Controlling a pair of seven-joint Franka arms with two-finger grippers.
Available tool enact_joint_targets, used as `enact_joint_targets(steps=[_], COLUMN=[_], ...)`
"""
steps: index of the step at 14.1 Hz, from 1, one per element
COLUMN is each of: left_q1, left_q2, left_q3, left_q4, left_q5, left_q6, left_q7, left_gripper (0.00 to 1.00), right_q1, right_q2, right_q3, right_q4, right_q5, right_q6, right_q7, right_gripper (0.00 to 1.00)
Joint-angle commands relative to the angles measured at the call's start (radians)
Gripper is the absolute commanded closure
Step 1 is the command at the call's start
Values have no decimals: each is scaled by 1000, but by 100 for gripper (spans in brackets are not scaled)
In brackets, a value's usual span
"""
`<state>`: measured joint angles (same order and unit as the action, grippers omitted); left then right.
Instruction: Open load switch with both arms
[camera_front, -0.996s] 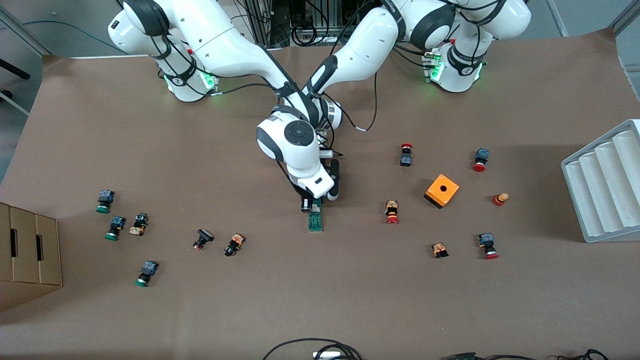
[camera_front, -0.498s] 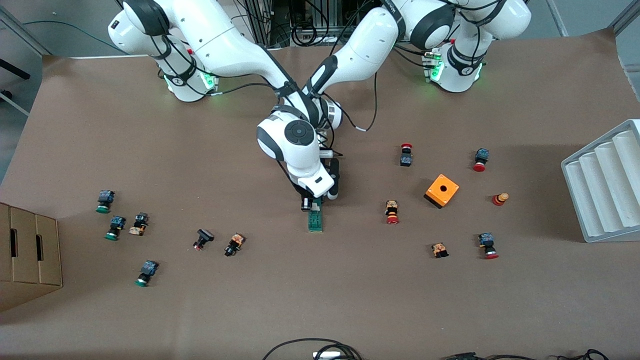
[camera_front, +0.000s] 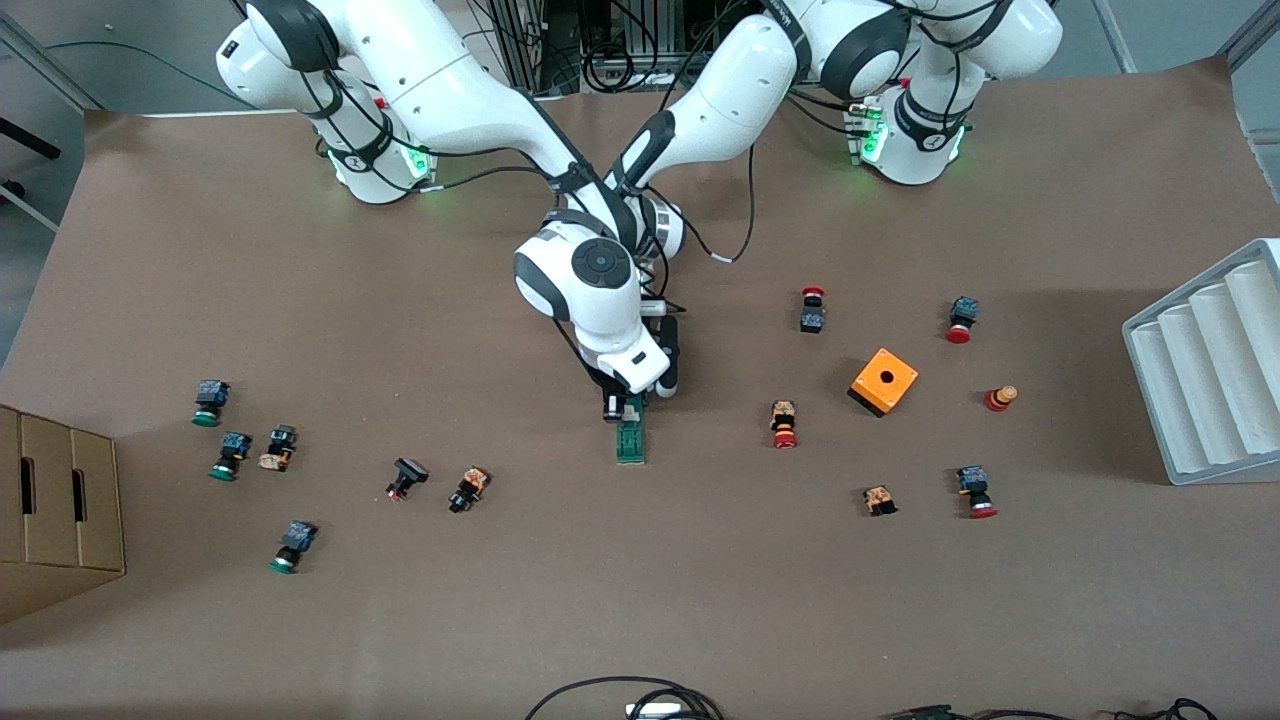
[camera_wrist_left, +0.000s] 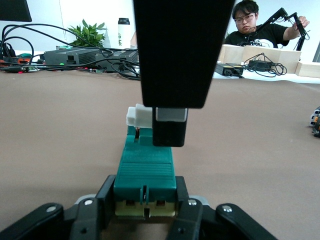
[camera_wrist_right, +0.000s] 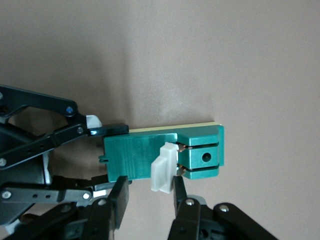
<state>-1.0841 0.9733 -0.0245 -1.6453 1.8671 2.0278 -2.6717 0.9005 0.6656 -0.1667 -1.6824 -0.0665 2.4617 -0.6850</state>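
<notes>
The load switch (camera_front: 630, 440), a narrow green block with a white lever piece (camera_wrist_right: 163, 168), is seen lying flat near the middle of the brown table (camera_front: 640, 600), its long axis pointing toward the front camera. It is gripped at its end toward the robots' bases by the left gripper (camera_wrist_left: 145, 200), whose black fingers (camera_wrist_left: 107, 192) are pressed against both sides of the green body in the left wrist view. The right gripper (camera_wrist_right: 147, 192) is held directly over the switch, its fingers (camera_wrist_right: 179, 187) drawn narrow about the white lever piece, one fingertip just beside it and the other against the green body's edge; whether the lever is truly pinched cannot be told. Both white arms are crossed above the table's centre, the right arm's wrist (camera_front: 590, 290) covering the left one in the front view. Toward the left arm's end of the table, an orange box with a hole (camera_front: 884, 381) is set among red-capped push buttons (camera_front: 783, 424), with a grey ridged tray (camera_front: 1210, 370) at the table's edge. Toward the right arm's end, green-capped push buttons (camera_front: 209, 402) are scattered near a cardboard box (camera_front: 55, 510) at the edge.
</notes>
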Motion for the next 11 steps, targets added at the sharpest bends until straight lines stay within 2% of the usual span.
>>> enact_joint_targets(steps=[1, 11], left_q1=[-2, -2], left_q2=[-4, -4], left_q3=[-5, -5], left_q4=[-4, -4], left_q5=[-14, -14], left_q6=[-4, -4], left_q7=[-13, -13], left_gripper=[48, 48], right_q1=[0, -2], right_q2=[-24, -26], right_q3=[10, 12], right_q4=[-50, -48], right_q5=[-39, -52], right_q6=[7, 11], right_q7=[15, 18], right_gripper=[57, 59])
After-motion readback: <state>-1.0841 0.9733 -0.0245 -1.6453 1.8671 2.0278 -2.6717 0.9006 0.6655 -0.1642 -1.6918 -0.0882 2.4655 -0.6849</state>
